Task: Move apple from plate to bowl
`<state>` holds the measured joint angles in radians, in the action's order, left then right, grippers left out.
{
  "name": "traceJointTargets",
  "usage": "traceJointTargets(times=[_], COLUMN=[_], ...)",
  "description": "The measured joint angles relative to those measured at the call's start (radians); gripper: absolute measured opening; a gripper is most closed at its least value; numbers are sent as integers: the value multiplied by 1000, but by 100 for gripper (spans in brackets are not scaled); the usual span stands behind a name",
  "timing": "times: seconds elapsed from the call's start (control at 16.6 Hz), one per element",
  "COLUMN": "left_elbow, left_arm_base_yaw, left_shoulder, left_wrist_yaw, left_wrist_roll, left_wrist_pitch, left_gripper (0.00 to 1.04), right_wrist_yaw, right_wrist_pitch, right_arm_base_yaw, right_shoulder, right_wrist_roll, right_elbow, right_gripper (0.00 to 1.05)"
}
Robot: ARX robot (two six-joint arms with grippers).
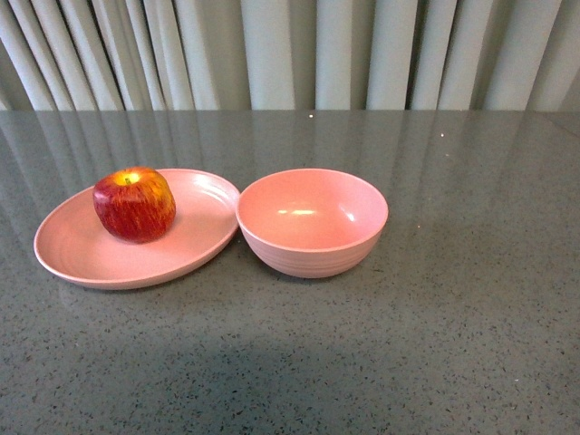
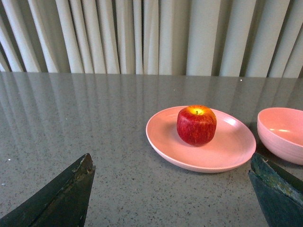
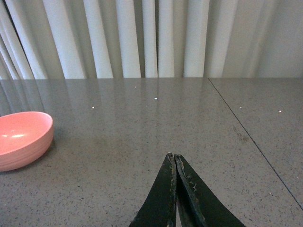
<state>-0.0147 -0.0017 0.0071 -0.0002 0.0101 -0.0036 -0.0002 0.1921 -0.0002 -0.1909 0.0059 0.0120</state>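
A round red apple (image 1: 134,204) with thin yellow streaks sits on a wide, shallow pink plastic plate (image 1: 82,258). The top of the apple is yellow around a small dip, and the dip faces up. Its skin looks a bit shiny. The apple is about in the middle of the plate.

Right beside the plate stands a deep, round pink bowl (image 1: 313,249) with faint rings on its outside. The right rim of the plate seems to touch the rim of the bowl.

Both stand on a grey speckled table top (image 1: 435,344). The plate is on the left half and the bowl is near the middle. Both are well in from the far edge, where a pale curtain (image 1: 290,54) hangs.

The left gripper (image 2: 172,156) has its two dark fingers (image 2: 71,189) spread far apart. It holds nothing, and the apple is out in front of it. The right gripper (image 3: 173,156) has its fingers pressed together on nothing, over bare table and well apart from the bowl.
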Motion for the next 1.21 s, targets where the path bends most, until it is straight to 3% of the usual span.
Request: traceJointTargets(times=[0.3, 0.79, 1.09, 1.21], left_elbow=[0, 0, 0, 0], left_arm_base_yaw=[0, 0, 0, 0], left_shoulder=[0, 0, 0, 0], left_wrist_yaw=[0, 0, 0, 0], left_wrist_roll=[0, 0, 0, 0], left_wrist_pitch=[0, 0, 0, 0], left_gripper=[98, 98, 98, 98], right_wrist_yaw=[0, 0, 0, 0], right_wrist_pitch=[-200, -197, -197, -197], right_arm_base_yaw=[0, 0, 0, 0], right_shoulder=[148, 187, 187, 187], right_wrist_roll=[0, 0, 0, 0], right_elbow=[1, 1, 1, 1], right_gripper=[2, 2, 63, 98])
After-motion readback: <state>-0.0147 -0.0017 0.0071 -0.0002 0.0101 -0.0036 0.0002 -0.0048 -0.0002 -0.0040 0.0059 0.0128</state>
